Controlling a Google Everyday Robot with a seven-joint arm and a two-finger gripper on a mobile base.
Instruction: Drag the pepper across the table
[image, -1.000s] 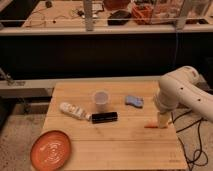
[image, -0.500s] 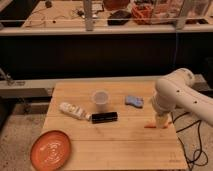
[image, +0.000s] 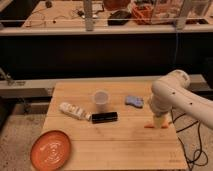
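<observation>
The table (image: 125, 150) carries everything. The plate (image: 50, 150) at its front-left corner lies bare; the cup (image: 101, 97) stands mid-table, and what it holds, if anything, is hidden. The end effector (image: 158, 123) hangs well up near the right edge, jaws apart, over the pepper (image: 149, 126) lying flat there. The pepper looks light, firm, smooth and apt to roll; it is best gripped across its middle.
</observation>
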